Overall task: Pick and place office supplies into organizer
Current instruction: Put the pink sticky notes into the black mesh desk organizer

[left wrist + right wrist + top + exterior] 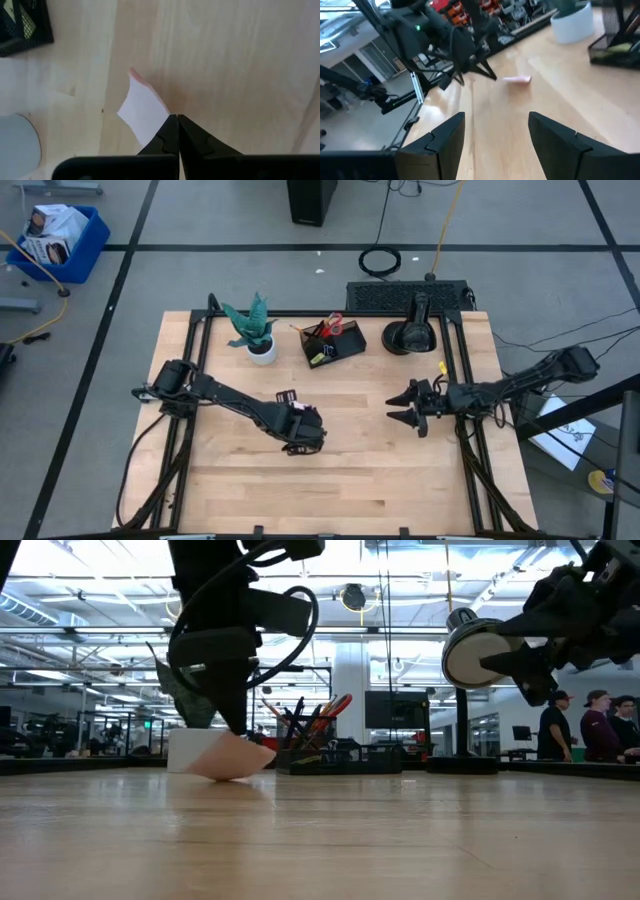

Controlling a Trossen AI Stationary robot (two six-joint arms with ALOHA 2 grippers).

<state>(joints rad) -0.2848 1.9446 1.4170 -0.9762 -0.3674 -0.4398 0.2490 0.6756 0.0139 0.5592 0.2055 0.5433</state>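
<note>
The pink sticky note is at my left gripper's tips, near the white plant pot; it also shows in the low view [248,762] and the right wrist view [518,79]. My left gripper [177,118] is shut, pointing down, with its tips at the note's edge [292,404]. The dark organizer [335,341] stands at the far side beside the plant and holds red-handled scissors and pens. My right gripper [495,125] is open and hangs above the table's right half [405,408], touching nothing. My left gripper meets the sticky note from above, fingers pointing down. Its shut fingertips [172,122] are at the note's edge near one corner [162,116]. Whether a sheet is pinched between them cannot be told. The note is tilted, its low edge close to the table in the low view.
A teal plant in a white pot [260,332] stands left of the organizer, a black domed object [410,336] to its right. A black frame [200,330] runs along the table's edges. Bare wood spreads between the two arms. People [590,725] stand in the room behind.
</note>
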